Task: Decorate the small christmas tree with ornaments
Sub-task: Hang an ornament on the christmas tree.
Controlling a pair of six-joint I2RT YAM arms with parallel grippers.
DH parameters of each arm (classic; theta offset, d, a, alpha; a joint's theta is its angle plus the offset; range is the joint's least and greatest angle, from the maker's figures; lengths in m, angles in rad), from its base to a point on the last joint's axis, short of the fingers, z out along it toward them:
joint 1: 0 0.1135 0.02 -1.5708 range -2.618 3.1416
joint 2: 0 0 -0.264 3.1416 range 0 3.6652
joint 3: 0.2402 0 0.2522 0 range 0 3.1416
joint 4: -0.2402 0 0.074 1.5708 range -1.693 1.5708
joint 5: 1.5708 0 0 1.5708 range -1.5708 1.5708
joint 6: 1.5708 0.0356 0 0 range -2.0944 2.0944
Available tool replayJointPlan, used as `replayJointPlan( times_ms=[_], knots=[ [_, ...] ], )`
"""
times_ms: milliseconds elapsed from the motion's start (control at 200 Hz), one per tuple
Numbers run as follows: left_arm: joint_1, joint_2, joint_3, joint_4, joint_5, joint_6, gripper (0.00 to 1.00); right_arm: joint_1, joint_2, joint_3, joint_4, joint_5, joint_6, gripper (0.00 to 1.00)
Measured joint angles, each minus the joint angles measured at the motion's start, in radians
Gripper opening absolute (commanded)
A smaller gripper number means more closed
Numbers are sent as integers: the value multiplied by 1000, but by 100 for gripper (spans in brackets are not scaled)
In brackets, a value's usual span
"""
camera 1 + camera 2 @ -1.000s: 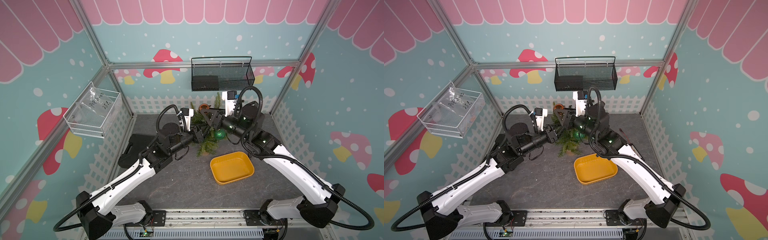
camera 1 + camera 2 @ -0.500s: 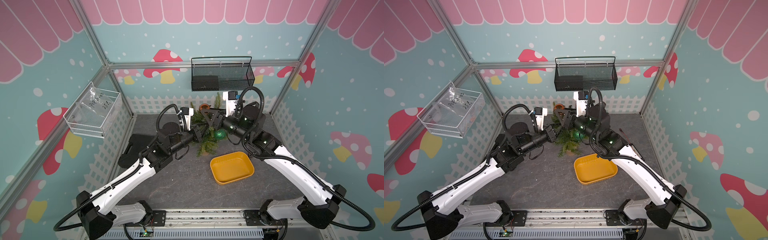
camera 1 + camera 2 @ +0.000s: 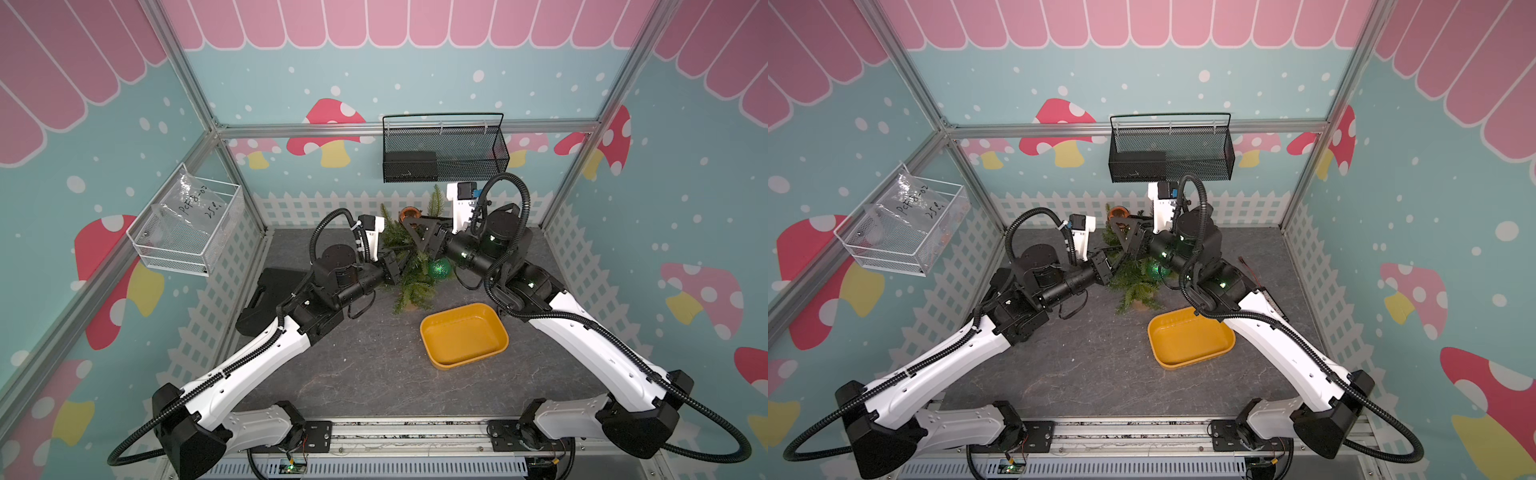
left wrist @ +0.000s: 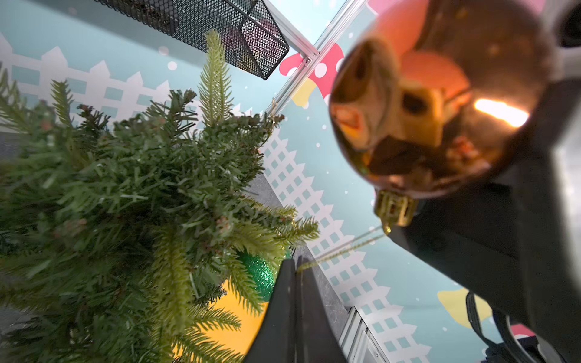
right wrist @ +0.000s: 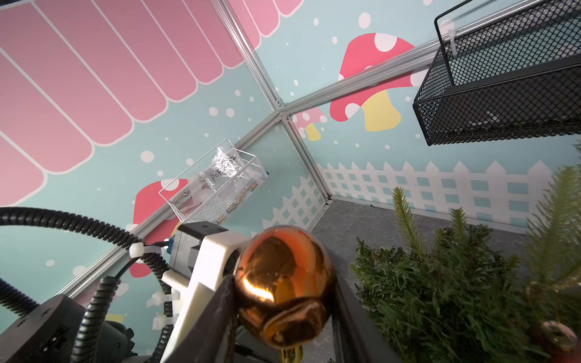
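The small christmas tree (image 3: 409, 270) stands at the back of the table, seen in both top views (image 3: 1136, 282). A glittery green ornament (image 3: 439, 268) hangs on its right side and also shows among the branches (image 4: 257, 273). My right gripper (image 5: 283, 283) is shut on the shiny copper ornament (image 5: 283, 267), held high beside the tree top (image 3: 409, 214). My left gripper (image 4: 295, 261) has its fingers pressed together on that ornament's gold string loop (image 4: 339, 250), just below the ball (image 4: 424, 110). A small reddish ball (image 5: 553, 333) shows blurred in the branches.
A yellow tray (image 3: 463, 334) lies in front of the tree, to the right. A black mesh basket (image 3: 444, 149) hangs on the back wall above the tree. A white wire basket (image 3: 187, 228) hangs on the left wall. A black case (image 3: 266, 299) lies by the left fence.
Both arms stand almost where they were beside the tree. The copper ornament stays in my right gripper.
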Motion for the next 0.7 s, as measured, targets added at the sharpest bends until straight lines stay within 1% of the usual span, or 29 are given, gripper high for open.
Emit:
replayJointPlan(
  times_ms=[120,185,270,565,700],
  knots=[
    [0,4,10,-1,-11,7,23,0,-4,-8,3,0,1,41],
    [0,5,11,-1,-12,8,9,0,-8,-12,6,-1,2,41],
    [0,8,13,-1,-11,14,0,0,-13,-12,11,0,2,41],
    [2,11,14,-1,-5,15,0,0,-16,-12,16,3,1,41],
    [23,4,-3,12,21,-1,0,0,-16,-12,12,5,0,41]
  ],
)
